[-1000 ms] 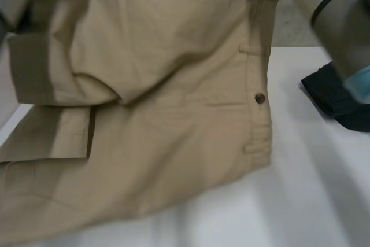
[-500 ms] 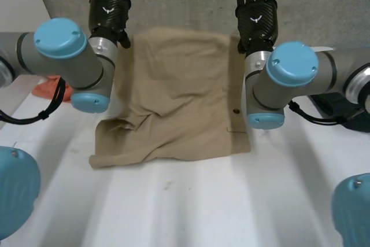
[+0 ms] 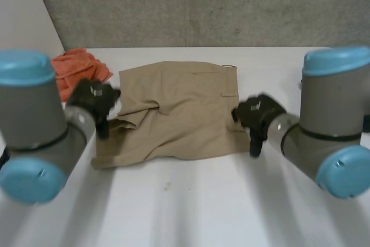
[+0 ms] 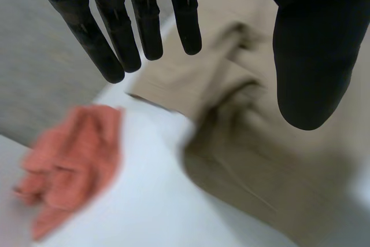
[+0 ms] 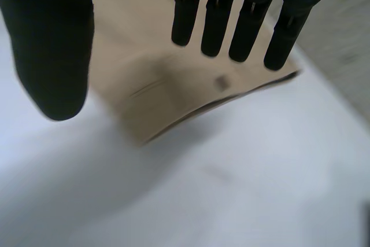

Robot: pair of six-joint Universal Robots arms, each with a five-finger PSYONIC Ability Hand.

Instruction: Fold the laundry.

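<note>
On the white table (image 3: 202, 206), the tan shorts (image 3: 179, 114) lie spread nearly flat. You can take the laying-out as done and the folding proper as not yet begun. A rumpled flap at their leg-end edge looks to need smoothing first. Their long axis runs from one arm across to the other, with the waistband (image 3: 228, 85) toward your right hand (image 3: 257, 117) and the legs toward your left hand (image 3: 95, 101). The left hand hovers at the leg-end edge, fingers straight and holding nothing. The right hangs at the waistband edge, likewise spread and empty. An orange cloth (image 3: 78, 67) lies near the shorts' far leg-end corner.
</note>
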